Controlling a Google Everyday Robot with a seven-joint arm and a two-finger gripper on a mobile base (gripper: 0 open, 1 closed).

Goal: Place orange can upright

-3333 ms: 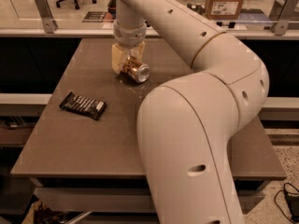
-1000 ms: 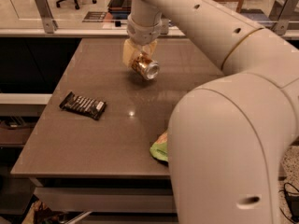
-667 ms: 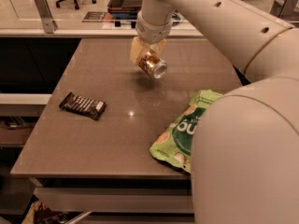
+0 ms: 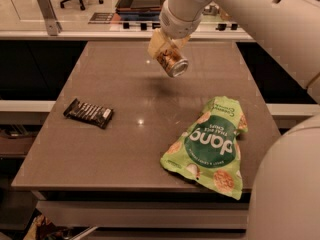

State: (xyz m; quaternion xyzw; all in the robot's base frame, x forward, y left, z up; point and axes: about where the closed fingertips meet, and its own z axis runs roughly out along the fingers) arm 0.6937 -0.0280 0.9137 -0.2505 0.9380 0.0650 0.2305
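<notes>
Tool (image 4: 165, 48): pinching the orange can (image 4: 174, 64), held tilted above the surface (image 4: 115, 79).
Risk: released while tilted, it likely tips and rolls toward the chip bag (image 4: 212, 144).

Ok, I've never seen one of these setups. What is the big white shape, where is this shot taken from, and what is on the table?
The big white shape is the robot's single arm. It ends in a gripper, a two-fingered clamp, which hangs above the far part of the brown table. There is only one camera view. It looks down on the table past the arm, and where it is mounted is not known. The gripper is shut on the orange can, which is off the table and tilted, with one silver end facing the camera, so it has not yet been stood upright. Two other things lie on the table: a dark candy bar wrapper at the left and a green chip bag at the near right, close to the front edge.
</notes>
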